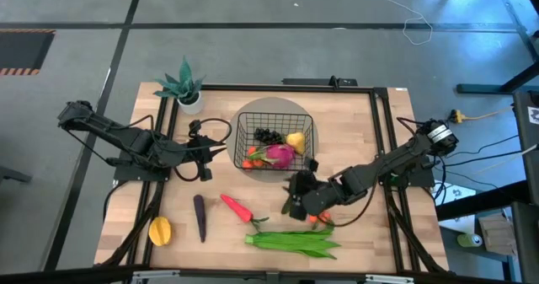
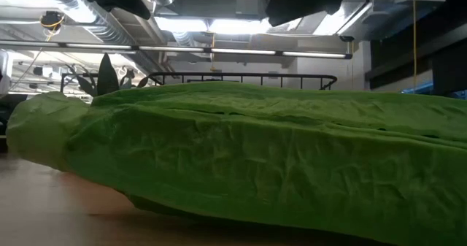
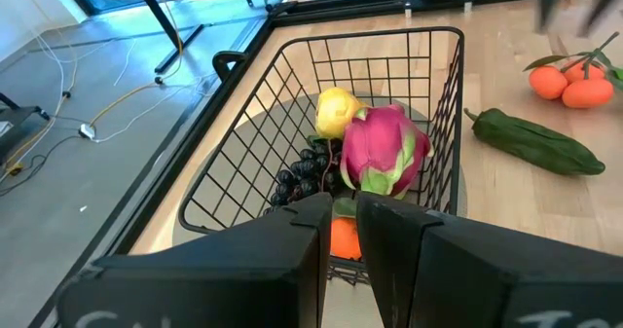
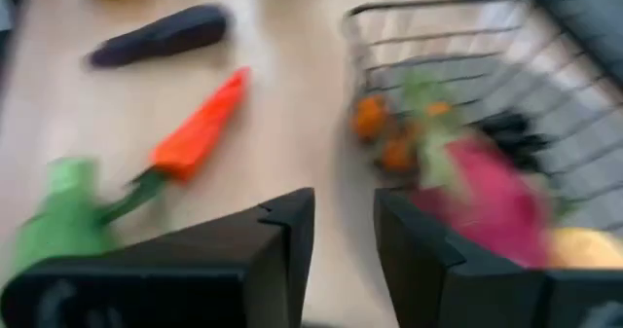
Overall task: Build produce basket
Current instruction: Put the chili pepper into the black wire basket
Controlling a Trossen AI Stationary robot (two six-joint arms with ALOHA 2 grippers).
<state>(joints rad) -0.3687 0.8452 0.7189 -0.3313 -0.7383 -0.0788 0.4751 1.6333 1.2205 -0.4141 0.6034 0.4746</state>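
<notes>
Your basket (image 1: 274, 141) sat on the wooden surface (image 1: 354, 132) near its far edge, holding the dragon fruit (image 1: 280, 156), grapes (image 1: 269, 136), a lemon (image 1: 296, 140) and orange tomatoes (image 1: 250, 161); the eggplant (image 1: 200, 217), red pepper (image 1: 237, 207), mango (image 1: 160, 231) and leafy bundle (image 1: 295, 242) lay on the near side; your left pincer (image 1: 205, 152) waited just left of the basket, fingers nearly together, empty; your right pincer (image 1: 296, 190) hung just in front of the basket, fingers slightly apart, empty.
</notes>
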